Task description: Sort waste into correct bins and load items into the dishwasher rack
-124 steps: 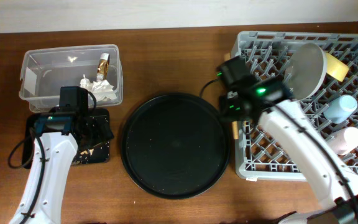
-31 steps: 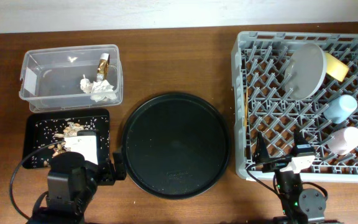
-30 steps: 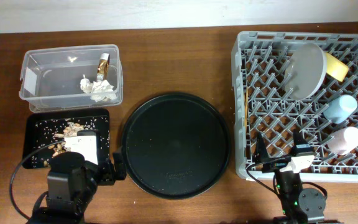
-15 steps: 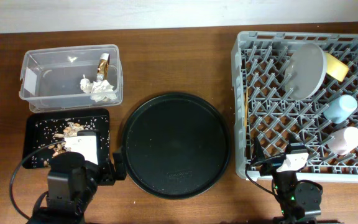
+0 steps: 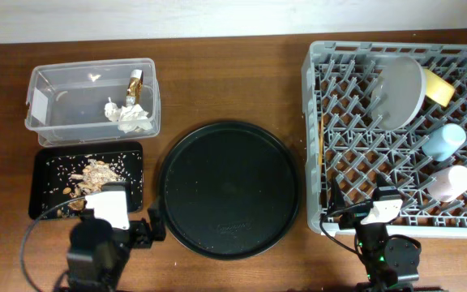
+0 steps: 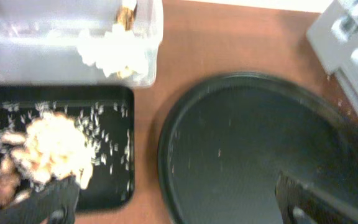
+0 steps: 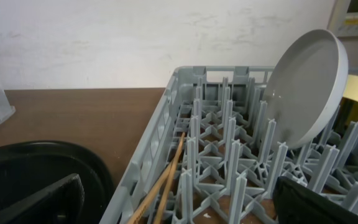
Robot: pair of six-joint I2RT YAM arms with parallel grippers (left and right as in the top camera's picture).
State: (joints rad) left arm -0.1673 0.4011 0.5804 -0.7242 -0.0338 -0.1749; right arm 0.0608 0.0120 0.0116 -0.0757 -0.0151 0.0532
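1. The dishwasher rack [image 5: 308, 122] sat at 3 o'clock on the table. It held the plate [image 5: 401, 91] propped on edge at its 1 o'clock, the yellow bowl [image 5: 438, 87] just behind, the blue cup [image 5: 444, 140] and pink cup [image 5: 450, 182] along its 3 o'clock side, and the chopsticks [image 5: 323, 138] along its 9 o'clock wall.
2. Tissue wads [image 5: 132, 116] and the wrapper piece [image 5: 134, 83] lay in the clear tub [image 5: 39, 81] at 10 o'clock. Food scraps [image 5: 96, 174] were heaped on the flat black tray [image 5: 47, 158] at 8 o'clock.
3. The round black tray [image 5: 229, 186] lay bare at centre.
4. The left gripper [image 6: 174, 186] hung at 8 o'clock and the right gripper [image 7: 176, 183] at 4 o'clock, fingers spread wide and holding nothing.
5. The sorting looked finished. The risks were likely small: the thin chopsticks could slip through the lattice floor, the leaning plate could topple if the rack were jolted, and a left arm moving low could nudge the flat tray and scatter crumbs.
6. No brand or writing was legible. A white label [image 5: 33, 101] on the tub and a mark [image 5: 229, 229] on the round tray were too small to read.
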